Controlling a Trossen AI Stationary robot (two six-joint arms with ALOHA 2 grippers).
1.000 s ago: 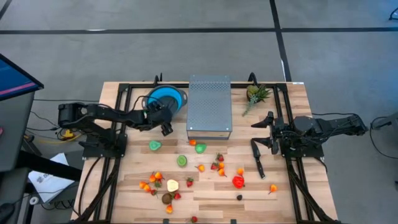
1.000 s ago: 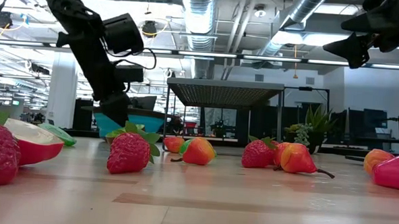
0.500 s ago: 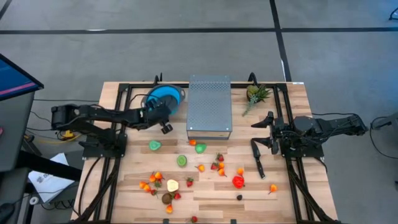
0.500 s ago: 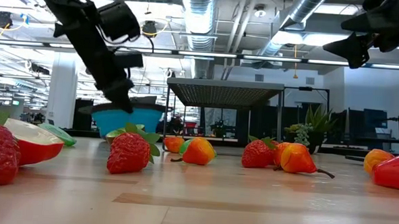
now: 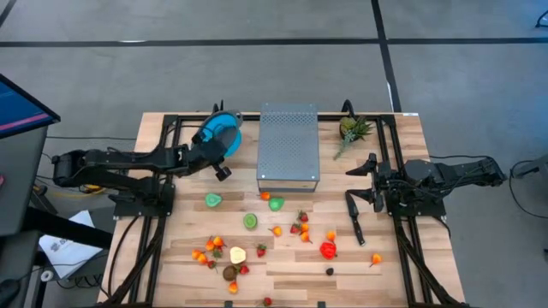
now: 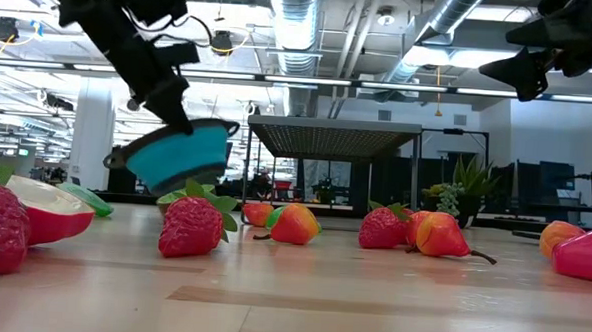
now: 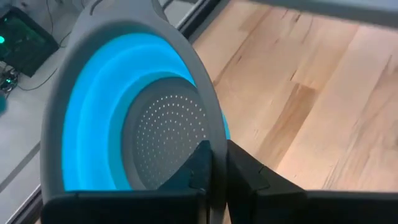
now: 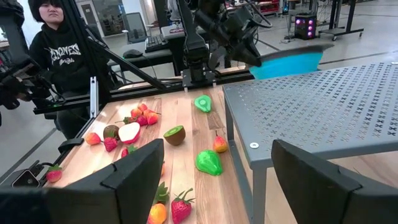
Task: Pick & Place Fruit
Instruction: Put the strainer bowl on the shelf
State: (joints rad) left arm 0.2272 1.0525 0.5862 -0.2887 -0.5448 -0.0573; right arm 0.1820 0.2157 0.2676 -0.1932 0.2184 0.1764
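The left pincer (image 5: 214, 152) is seen clamped tight on the rim of the blue bowl (image 5: 219, 133), which is held tilted and lifted clear of the bench (image 5: 394, 257) at its far left, just left of the grey perforated stand (image 5: 288, 145). In the left wrist view the bowl's rim is pinched between the two dark fingers (image 7: 205, 163). The fruit (image 5: 257, 235) is scattered over the near middle of the bench, in front of the stand, well apart from the bowl. The right pincer (image 5: 364, 190) is held above the right side of the bench with its fingers spread wide, nothing between them. A small spiky plant (image 5: 353, 130) stands at the far right.
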